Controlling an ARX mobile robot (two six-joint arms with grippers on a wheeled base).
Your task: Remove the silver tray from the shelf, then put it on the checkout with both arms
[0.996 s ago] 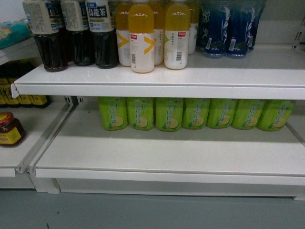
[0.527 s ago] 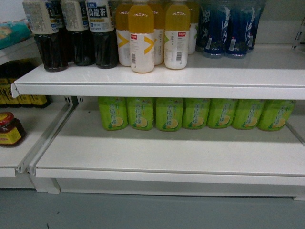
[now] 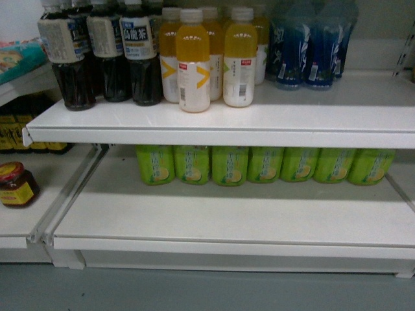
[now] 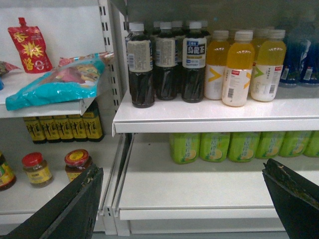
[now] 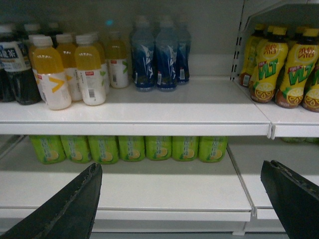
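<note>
Upper shelf (image 3: 311,113) is showing bare board at front right; lower shelf (image 3: 227,214) is lying bare ahead of seven green bottles (image 3: 262,165). Dark bottles (image 3: 104,55), yellow bottles (image 3: 214,55) and blue bottles (image 3: 308,45) are crowding the back. No tray showing. Both wrist views are showing jaws spread wide, holding nothing.

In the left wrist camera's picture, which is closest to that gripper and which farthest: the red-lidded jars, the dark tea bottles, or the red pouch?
1. Red-lidded jars, lower left shelf, beside the left finger.
2. Dark tea bottles, upper shelf, centre.
3. Red pouch, top left, at the back.
</note>
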